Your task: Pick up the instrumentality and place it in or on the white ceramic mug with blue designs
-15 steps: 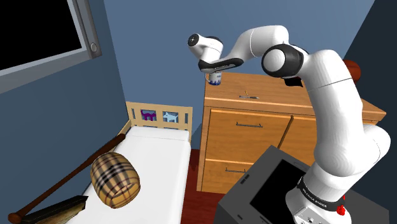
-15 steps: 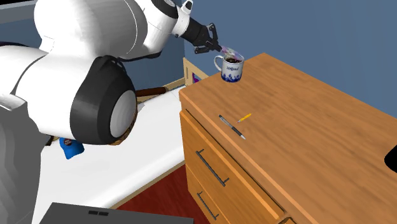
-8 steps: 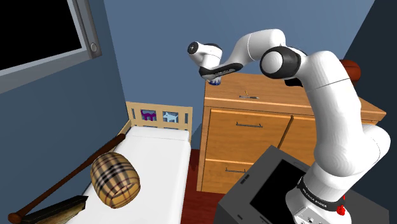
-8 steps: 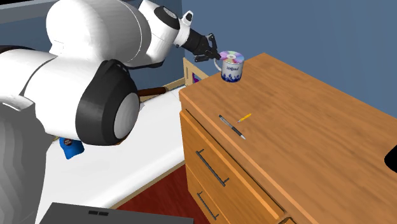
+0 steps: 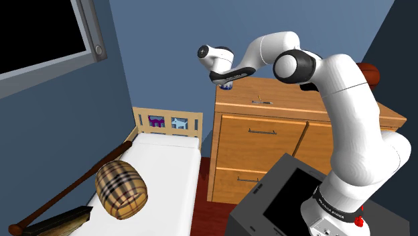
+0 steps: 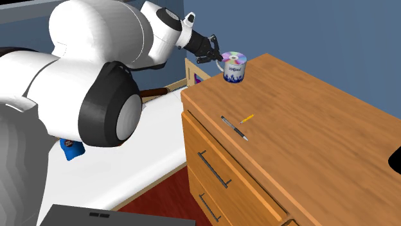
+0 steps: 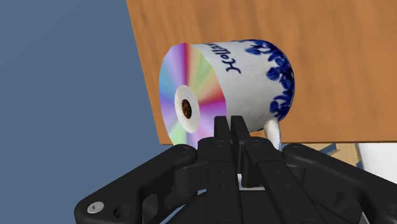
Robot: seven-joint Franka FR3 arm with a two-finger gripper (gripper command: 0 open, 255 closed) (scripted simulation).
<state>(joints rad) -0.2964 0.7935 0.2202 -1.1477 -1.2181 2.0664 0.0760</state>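
Since a second ago the rainbow disc [image 6: 234,56] has gone from hanging tilted in the grip above the cup to lying flat across the rim of the white mug [image 6: 235,70] with blue designs; over the last half second I see almost no change. On my wrist feed the disc [image 7: 172,89] caps the mug's [image 7: 248,83] mouth, with brown showing through its centre hole. The black fingers [image 7: 222,130] are pressed together and clasp the disc's edge, sitting just beside the mug near its handle. In the second exterior view they [image 6: 211,54] sit at upper centre, just left of the mug. The mug stands at the far corner of the wooden tabletop [image 6: 308,128] of a dresser. A pen [image 6: 234,128] and a yellow pencil [image 6: 247,119] lie nearer the front edge, well apart from the mug. At the lower left of the shoulder view I see a bed [image 5: 154,167] with a plaid barrel-shaped cushion [image 5: 120,188] and a bat [image 5: 74,184]
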